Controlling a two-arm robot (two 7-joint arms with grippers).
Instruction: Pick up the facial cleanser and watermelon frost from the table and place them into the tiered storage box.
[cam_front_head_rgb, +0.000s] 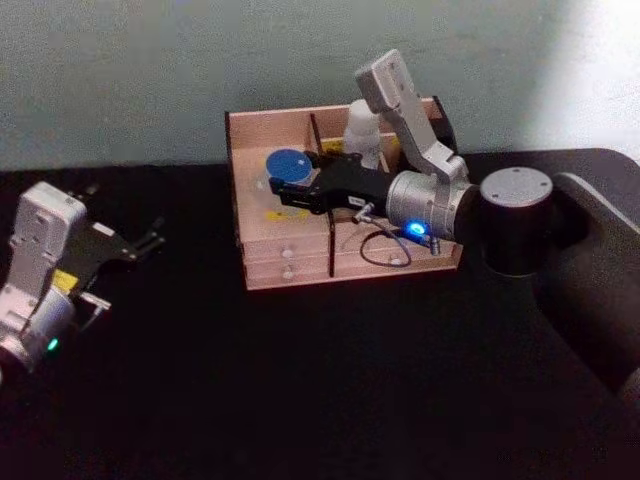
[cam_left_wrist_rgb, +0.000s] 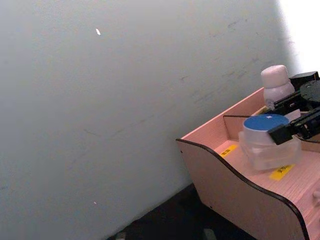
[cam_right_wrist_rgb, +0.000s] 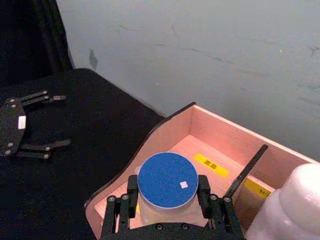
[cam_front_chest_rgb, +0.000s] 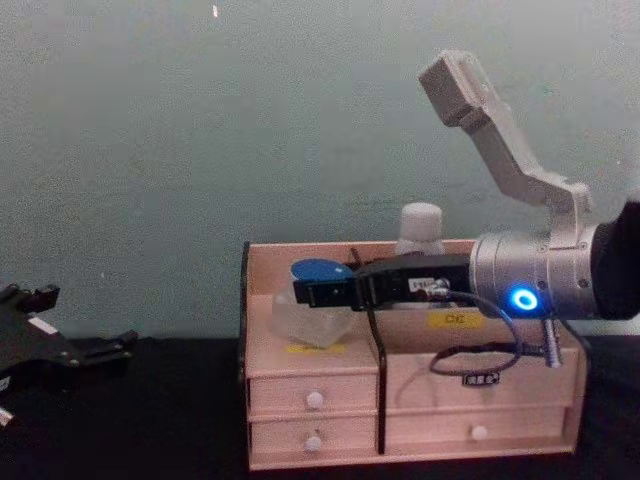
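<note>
Blue-lidded clear jar (cam_right_wrist_rgb: 166, 186), squat and translucent, stands in the left compartment of the tiered storage box (cam_front_head_rgb: 262, 128), held between the fingers (cam_right_wrist_rgb: 133, 196) of the right gripper (cam_right_wrist_rgb: 168, 200). In the right wrist view the two black fingers bracket the jar's body from opposite sides, closed to its width just below the lid. In the chest view the jar (cam_front_chest_rgb: 312, 305) sits at or just above the compartment floor, near a yellow label; contact with the floor cannot be judged. At 2 o'clock from the jar, beyond the dark divider, a white bottle (cam_front_head_rgb: 361, 130) with a rounded cap stands upright in the rear right compartment. Two rows of white-knobbed drawers (cam_front_chest_rgb: 313, 400) run across the box front. The box rests on a black table (cam_front_head_rgb: 300, 400) against a pale green wall (cam_front_chest_rgb: 200, 130). The right arm reaches over the box from 3 o'clock. The left gripper (cam_front_head_rgb: 150, 243) hovers above the table at 9 o'clock, well apart from the box, its fingers spread and holding nothing.
</note>
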